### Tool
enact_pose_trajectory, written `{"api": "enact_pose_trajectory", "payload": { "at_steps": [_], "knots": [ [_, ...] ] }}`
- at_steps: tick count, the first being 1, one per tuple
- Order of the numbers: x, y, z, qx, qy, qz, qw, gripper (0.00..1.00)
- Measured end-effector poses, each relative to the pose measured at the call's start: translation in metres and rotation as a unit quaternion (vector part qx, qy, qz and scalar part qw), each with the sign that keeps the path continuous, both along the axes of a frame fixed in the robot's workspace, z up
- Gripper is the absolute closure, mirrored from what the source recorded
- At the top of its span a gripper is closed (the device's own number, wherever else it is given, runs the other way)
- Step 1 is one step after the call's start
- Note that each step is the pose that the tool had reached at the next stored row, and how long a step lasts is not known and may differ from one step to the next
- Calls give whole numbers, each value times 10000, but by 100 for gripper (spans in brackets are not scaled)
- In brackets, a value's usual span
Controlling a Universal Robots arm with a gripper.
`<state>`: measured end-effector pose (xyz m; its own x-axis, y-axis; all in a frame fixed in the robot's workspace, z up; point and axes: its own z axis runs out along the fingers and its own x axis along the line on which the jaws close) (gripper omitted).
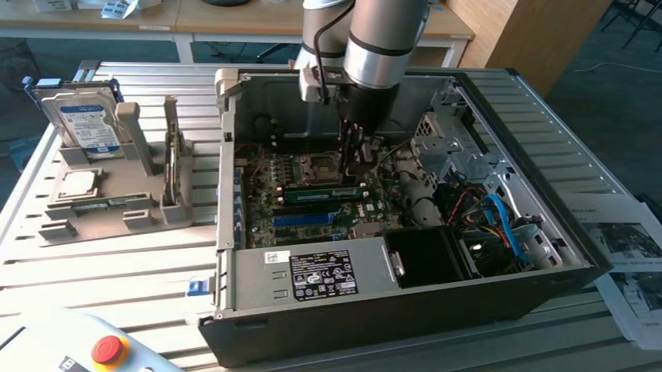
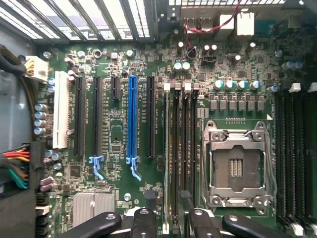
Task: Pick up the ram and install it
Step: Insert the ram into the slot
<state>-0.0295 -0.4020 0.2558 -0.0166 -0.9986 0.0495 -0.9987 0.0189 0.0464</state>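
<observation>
Ram seated flat in its motherboard slot.
Your gripper hangs released above it, long axis running along the slot.

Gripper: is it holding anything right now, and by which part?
Nothing is held. The gripper is open above the motherboard inside the case, with a ram stick seated in a slot below it.

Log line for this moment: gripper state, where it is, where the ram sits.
gripper: open, empty | position: inside PC case, above motherboard | ram: in slot beside CPU socket
</observation>
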Motion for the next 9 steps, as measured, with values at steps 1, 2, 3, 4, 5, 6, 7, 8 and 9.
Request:
{"api": "enact_pose_trajectory", "payload": {
  "at_steps": [1, 2, 3, 4, 5, 6, 7, 8, 9],
  "knots": [
    [0, 0, 30, 0, 0, 0, 10000, 69],
    [0, 0, 62, -1, 0, 0, 10000, 69],
    [0, 0, 97, -1, 0, 0, 10000, 69],
    [0, 0, 132, -2, 0, 0, 10000, 69],
    [0, 0, 166, -2, 0, 0, 10000, 69],
    [0, 0, 201, -3, 0, 0, 10000, 69],
    [0, 0, 236, -4, 0, 0, 10000, 69],
    [0, 0, 271, -5, 0, 0, 10000, 69],
    [0, 0, 303, -6, 0, 0, 10000, 69]
  ]
}}
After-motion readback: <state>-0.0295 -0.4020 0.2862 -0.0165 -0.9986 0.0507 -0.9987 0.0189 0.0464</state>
